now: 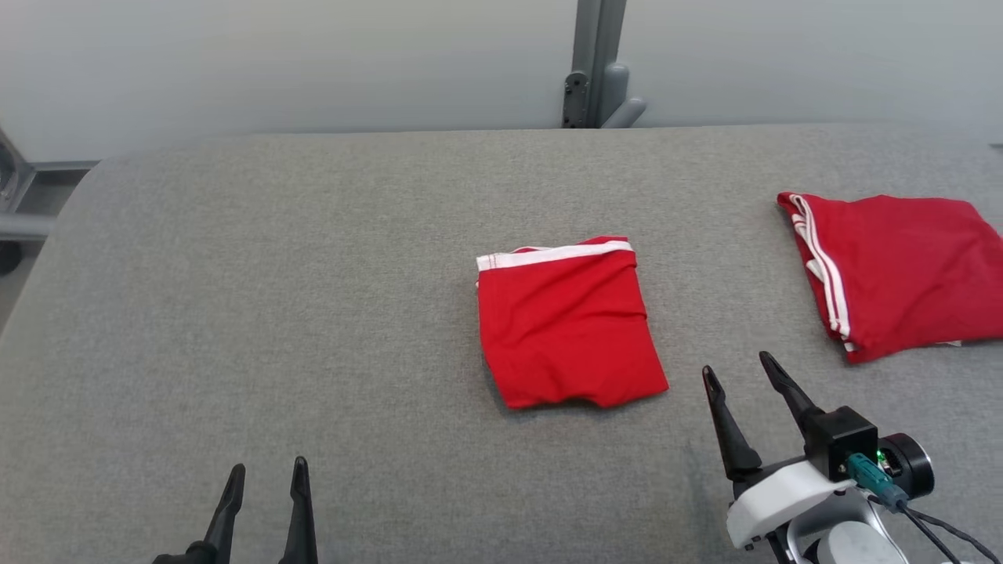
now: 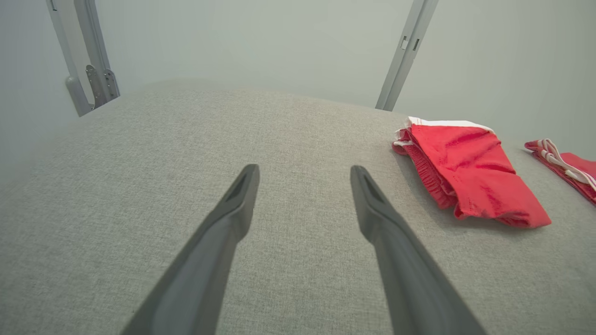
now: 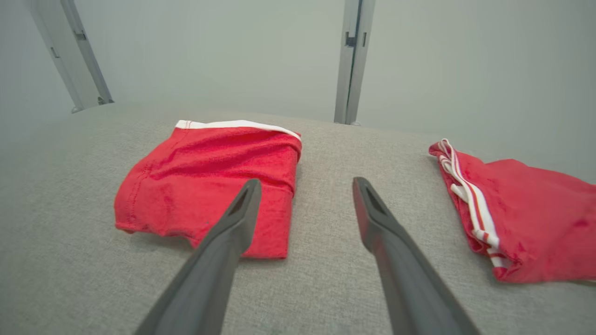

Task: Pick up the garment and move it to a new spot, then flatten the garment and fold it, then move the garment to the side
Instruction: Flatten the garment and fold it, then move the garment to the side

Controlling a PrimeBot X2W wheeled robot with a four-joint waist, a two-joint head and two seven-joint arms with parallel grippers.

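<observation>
Head view: the garment [image 1: 568, 325] lies folded at the tabletop [image 1: 313, 274] centre. I see left claw [image 1: 266, 468] and right claw [image 1: 737, 366] both apart, empty. I fear that pinching only its top layer at 4 o'clock unfolds it.

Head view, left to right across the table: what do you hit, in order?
left hand → folded red garment → right hand → striped red garment at the right edge.
</observation>
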